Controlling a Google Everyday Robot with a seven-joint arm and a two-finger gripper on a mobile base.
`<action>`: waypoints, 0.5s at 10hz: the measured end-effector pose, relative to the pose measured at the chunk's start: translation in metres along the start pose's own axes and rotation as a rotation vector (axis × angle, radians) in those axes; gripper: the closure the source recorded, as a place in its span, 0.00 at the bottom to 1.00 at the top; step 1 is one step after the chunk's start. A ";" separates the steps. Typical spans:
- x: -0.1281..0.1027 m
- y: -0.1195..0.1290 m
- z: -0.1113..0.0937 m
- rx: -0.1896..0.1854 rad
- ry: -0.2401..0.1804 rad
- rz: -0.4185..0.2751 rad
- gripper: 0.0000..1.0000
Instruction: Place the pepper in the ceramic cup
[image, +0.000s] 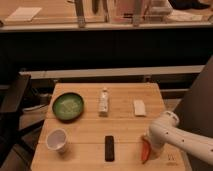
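Red-orange pepper: lying on the bench near its front right corner, seemingly not lifted yet.
Tool: hanging right over the pepper's upper end. Whether it is standing wide, narrow or gripping cannot be told, as the white wrist is hiding it.
Bar: lying black between pepper and cup.
Cup: standing upright at front left, well apart from the pepper, showing nothing inside.
Bowl: sitting green behind the cup.
Progress: looking early. The grasp seems to be getting under way, leaving the lifting, carrying leftward and dropping into the cup.
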 end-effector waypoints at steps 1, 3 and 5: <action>0.000 0.001 -0.003 0.000 0.004 0.002 0.67; 0.000 0.002 -0.006 -0.003 0.007 0.006 0.85; 0.000 -0.003 -0.017 0.005 0.023 -0.001 0.99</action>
